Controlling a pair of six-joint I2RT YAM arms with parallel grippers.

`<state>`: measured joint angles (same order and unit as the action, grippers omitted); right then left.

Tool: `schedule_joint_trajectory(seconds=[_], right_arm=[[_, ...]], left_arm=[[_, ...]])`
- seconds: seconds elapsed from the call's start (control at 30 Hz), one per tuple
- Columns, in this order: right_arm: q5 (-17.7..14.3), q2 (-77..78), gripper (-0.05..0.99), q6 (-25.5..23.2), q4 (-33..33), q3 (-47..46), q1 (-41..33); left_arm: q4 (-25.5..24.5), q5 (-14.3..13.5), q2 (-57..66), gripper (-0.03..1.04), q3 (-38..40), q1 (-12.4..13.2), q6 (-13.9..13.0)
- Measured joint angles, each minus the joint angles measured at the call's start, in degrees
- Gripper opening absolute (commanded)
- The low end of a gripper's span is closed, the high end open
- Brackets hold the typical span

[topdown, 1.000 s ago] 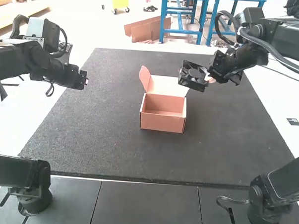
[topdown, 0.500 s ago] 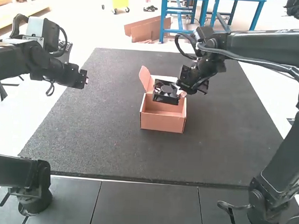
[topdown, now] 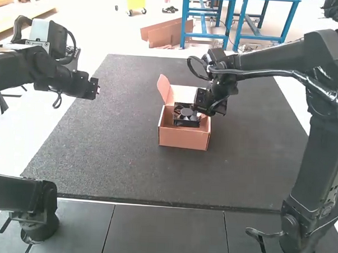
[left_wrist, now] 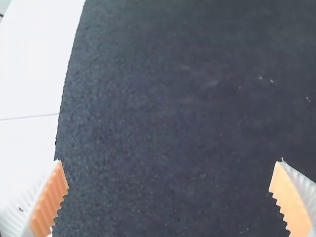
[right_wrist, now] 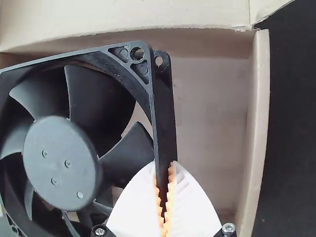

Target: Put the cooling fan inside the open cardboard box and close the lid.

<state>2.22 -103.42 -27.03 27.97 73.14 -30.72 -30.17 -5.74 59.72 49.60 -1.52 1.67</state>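
Observation:
A black cooling fan (topdown: 186, 115) (right_wrist: 74, 148) sits partly down inside the open cardboard box (topdown: 184, 134) in the middle of the mat. My right gripper (topdown: 202, 108) (right_wrist: 165, 197) is shut on the fan's frame edge, just above the box's far right corner. The box lid (topdown: 164, 89) stands open along the far side. Inside, the box wall (right_wrist: 256, 128) runs close beside the fan. My left gripper (topdown: 96, 89) (left_wrist: 168, 202) hangs open over bare mat at the left, its orange pads (left_wrist: 49, 195) far apart with nothing between them.
A black mat (topdown: 123, 152) covers the table, with white table surface (topdown: 23, 126) to its left and right. Free mat lies all around the box. The right arm (topdown: 273, 52) stretches across from the right side.
The right gripper carried the fan from the right of the box to over it, then lowered it into the box. The left arm stayed still.

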Motion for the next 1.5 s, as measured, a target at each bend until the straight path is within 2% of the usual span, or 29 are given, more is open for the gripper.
schedule_joint_trajectory(seconds=[0.03, 0.07, 0.17, 0.23, 0.27, 0.47, 0.6, 0.8, 0.9, 1.07, 1.2, 1.5], right_arm=[[-0.2, -0.13, 0.0, 0.2, -1.05, -0.83, -0.02], [-0.28, -0.31, 0.06, 0.31, -1.97, -1.62, -0.02], [-0.15, -0.35, 0.51, 0.42, -3.26, -3.06, -0.02], [0.26, -0.35, 0.88, 0.48, -3.54, -2.73, -0.02], [1.05, -0.35, 0.92, 0.5, -3.39, -2.25, -0.02], [4.94, 0.33, 0.92, 1.25, 0.33, 3.34, 0.0], [5.46, 5.27, 0.92, 4.2, -0.66, 3.58, 0.98], [3.39, 15.67, 0.91, 11.8, -5.97, 0.66, 6.43], [2.19, 18.05, 0.91, 15.41, -10.27, -2.93, 8.35], [1.38, 17.66, 0.91, 18.62, -17.0, -7.67, 10.36], [1.36, 16.11, 0.91, 19.61, -20.5, -8.04, 11.19], [2.08, 6.16, 0.91, 20.22, -21.33, -1.92, 12.96]], left_arm=[[0.0, 0.0, 0.0, 0.97, 0.02, 0.0, 0.11], [0.0, 0.0, -0.02, 0.97, 0.02, 0.0, 0.13], [0.02, 0.0, -0.02, 0.97, 0.0, 0.0, 0.15], [0.42, 0.0, -0.02, 0.97, 0.02, 0.0, 0.15], [0.83, 0.0, -0.02, 0.97, 0.02, -0.02, 0.15], [3.02, 0.0, 0.61, 0.97, 0.02, -1.7, 0.85], [4.5, 0.0, 4.13, 0.97, 0.04, -4.68, 1.88], [8.57, 0.0, 9.73, 0.97, 0.55, -9.88, 3.91], [10.56, 0.0, 12.76, 0.97, 2.25, -11.43, 5.18], [12.61, -0.07, 19.02, 0.97, 6.67, -11.67, 6.6], [14.01, -0.07, 24.7, 0.97, 10.43, -11.67, 7.3], [15.56, -0.22, 36.09, 0.97, 19.54, -11.67, 8.31]])
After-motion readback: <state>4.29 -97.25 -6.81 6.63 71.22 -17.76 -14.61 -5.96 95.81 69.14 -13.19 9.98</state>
